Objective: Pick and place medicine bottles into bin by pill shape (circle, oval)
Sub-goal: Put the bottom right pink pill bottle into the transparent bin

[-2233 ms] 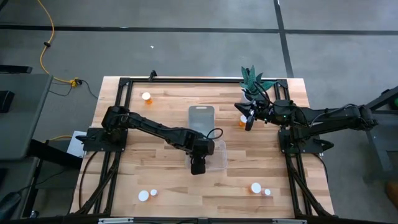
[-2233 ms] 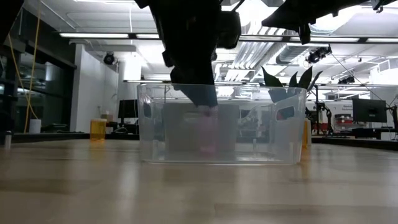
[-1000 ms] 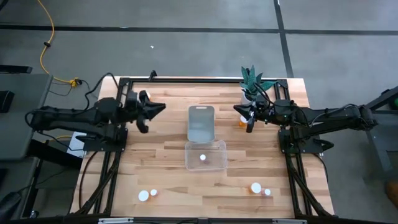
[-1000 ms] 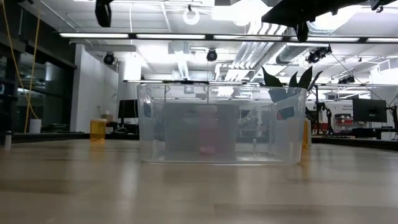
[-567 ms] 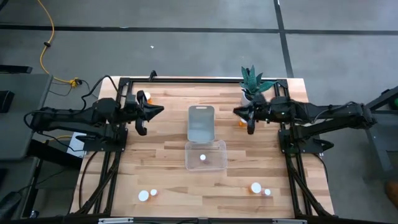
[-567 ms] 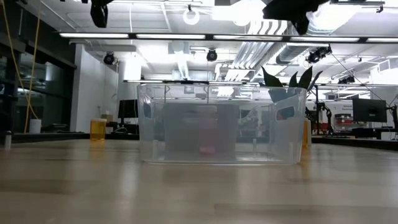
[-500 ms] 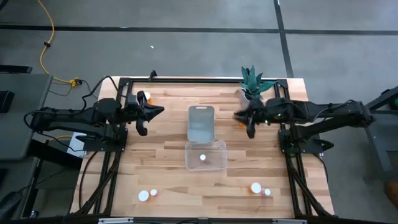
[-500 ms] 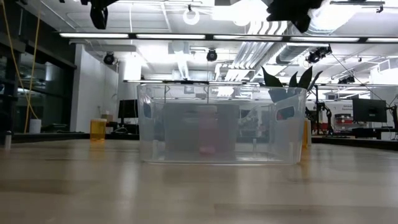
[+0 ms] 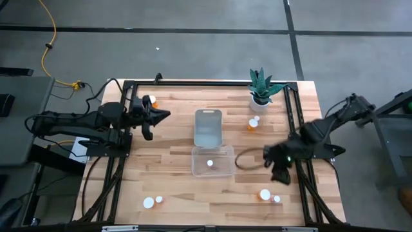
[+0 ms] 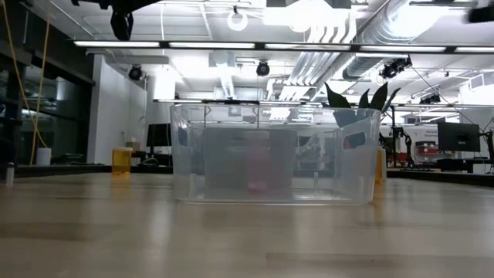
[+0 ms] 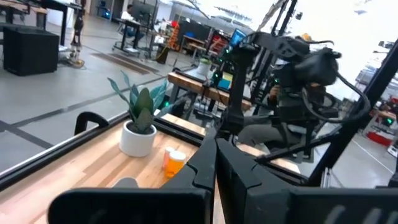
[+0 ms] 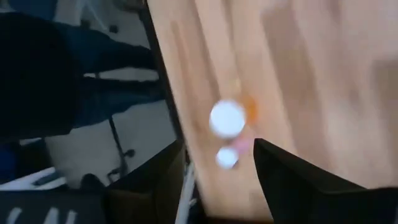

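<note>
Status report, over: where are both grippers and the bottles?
Right gripper open, above near-right bottles. Left gripper shut, waiting at far left. One bottle inside clear bin. Nothing in the way.

Pale wood-plank table [image 9: 174, 180], clear plastic bin [image 9: 213, 160]

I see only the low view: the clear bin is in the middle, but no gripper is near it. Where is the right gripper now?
Observer: The right gripper hangs over the table's right side, beside the clear bin, with its fingers open.
Operator: Is any bottle near it?
Observer: Yes. In the high view a white-capped bottle stands just below it, apart from the fingers.
Operator: And the left gripper?
Observer: The left gripper waits at the table's far left corner, close to another bottle.
</note>
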### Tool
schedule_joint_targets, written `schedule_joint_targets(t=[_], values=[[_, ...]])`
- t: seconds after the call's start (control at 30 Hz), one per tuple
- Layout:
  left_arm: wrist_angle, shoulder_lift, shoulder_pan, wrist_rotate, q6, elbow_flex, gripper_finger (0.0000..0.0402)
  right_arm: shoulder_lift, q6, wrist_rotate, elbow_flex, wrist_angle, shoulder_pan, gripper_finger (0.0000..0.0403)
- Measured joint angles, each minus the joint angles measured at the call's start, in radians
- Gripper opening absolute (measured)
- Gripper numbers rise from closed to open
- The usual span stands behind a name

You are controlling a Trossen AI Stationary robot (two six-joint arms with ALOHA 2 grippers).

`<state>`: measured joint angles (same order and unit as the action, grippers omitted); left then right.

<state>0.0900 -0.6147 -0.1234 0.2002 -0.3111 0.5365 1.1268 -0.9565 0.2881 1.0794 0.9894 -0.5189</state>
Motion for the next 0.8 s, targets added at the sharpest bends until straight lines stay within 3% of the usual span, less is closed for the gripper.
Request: schedule_joint_targets(t=[0.2, 0.47, 0.63, 0.8], values=[[-0.034, 0.000, 0.000, -0.013, 0.009, 0.000, 0.0000, 0.099, -0.422, -0.055, -0.001, -0.013, -0.217, 0.0184], [-0.046, 0.000, 0.000, -0.015, 0.026, 0.000, 0.0000, 0.258, -0.814, -0.056, -0.002, -0.042, -0.365, 0.0184], [-0.041, 0.000, 0.000, -0.015, 0.026, 0.000, 0.0000, 0.341, -0.966, -0.064, -0.002, -0.048, -0.394, 0.0183], [-0.041, 0.000, 0.000, -0.015, 0.026, 0.000, 0.0000, 0.389, -0.982, -0.079, -0.002, -0.053, -0.401, 0.0183]])
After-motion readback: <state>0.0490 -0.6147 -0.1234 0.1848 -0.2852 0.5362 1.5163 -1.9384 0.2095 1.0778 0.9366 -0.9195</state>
